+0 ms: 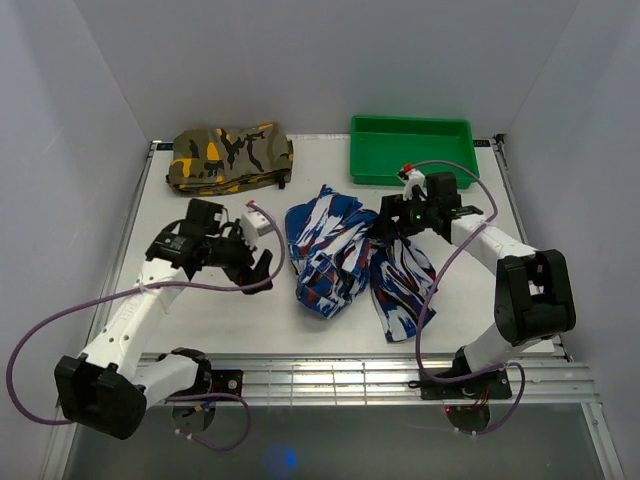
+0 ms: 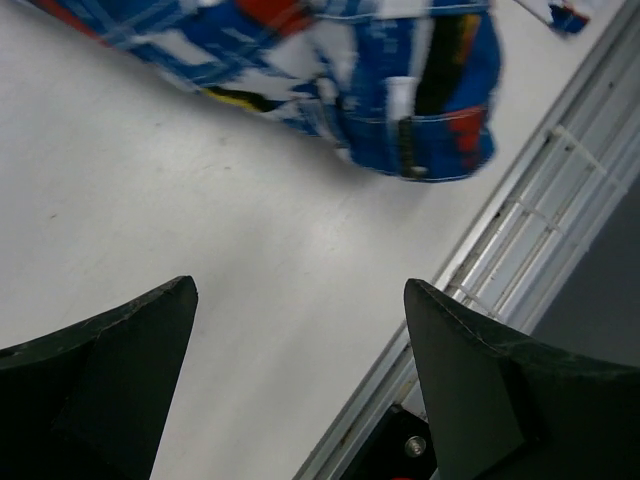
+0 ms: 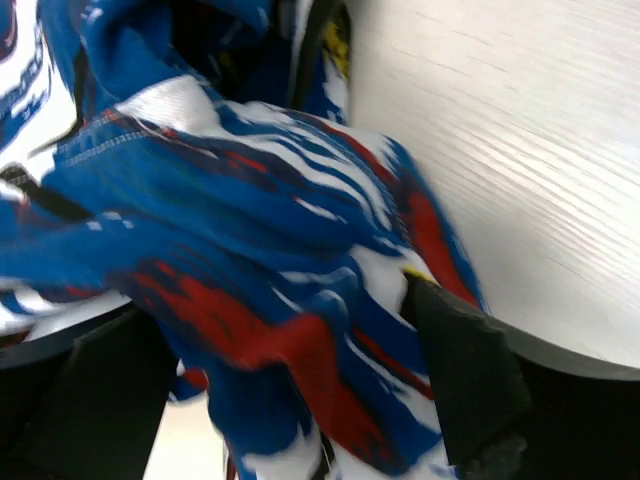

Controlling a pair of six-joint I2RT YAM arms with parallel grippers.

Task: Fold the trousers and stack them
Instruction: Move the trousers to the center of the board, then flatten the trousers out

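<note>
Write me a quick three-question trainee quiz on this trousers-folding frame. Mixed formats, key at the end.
1. True or false: the left gripper is open over bare table, to the left of the trousers.
2. Where is the camouflage garment? A) lying on the trousers; B) at the far left of the table, apart from the trousers; C) in the left gripper.
3. Short answer: which gripper has trousers fabric between its fingers?

Key
1. True.
2. B.
3. The right gripper; its wrist view shows the blue print filling the gap between the fingers.
</note>
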